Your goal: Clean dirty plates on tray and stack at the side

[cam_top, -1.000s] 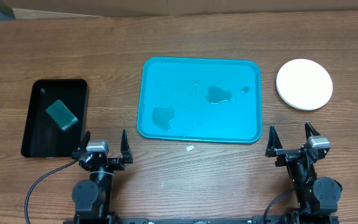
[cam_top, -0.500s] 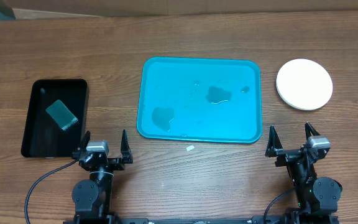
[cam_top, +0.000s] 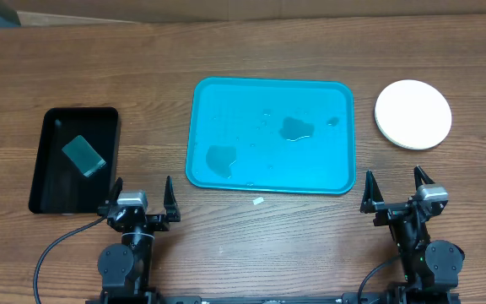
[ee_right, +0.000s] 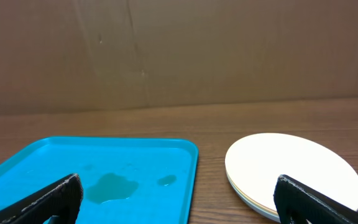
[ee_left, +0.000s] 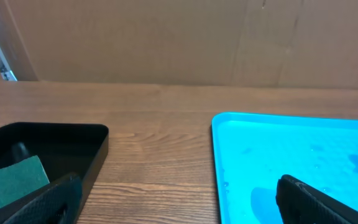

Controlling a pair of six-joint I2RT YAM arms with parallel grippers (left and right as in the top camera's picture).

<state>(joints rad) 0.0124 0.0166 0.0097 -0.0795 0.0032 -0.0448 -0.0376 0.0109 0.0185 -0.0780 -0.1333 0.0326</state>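
The turquoise tray (cam_top: 226, 101) lies mid-table and holds only puddles of water; it also fills the right of the left wrist view (ee_left: 272, 143) and the left of the right wrist view (ee_right: 42, 162). The plates (cam_top: 413, 114) sit stacked on the wood to the tray's right, white one on top, seen close in the right wrist view (ee_right: 291, 165). My left gripper (cam_top: 140, 194) rests open at the near edge, left of the tray, with nothing between its fingers. The right gripper (cam_top: 394, 189) is open and empty too, just in front of the stack.
A black tray (cam_top: 49, 160) at the left holds a green sponge (cam_top: 84, 155), also seen in the left wrist view (ee_left: 17, 179). A small white scrap (cam_top: 258, 201) lies on the wood before the turquoise tray. A cardboard wall (ee_right: 179, 50) backs the table.
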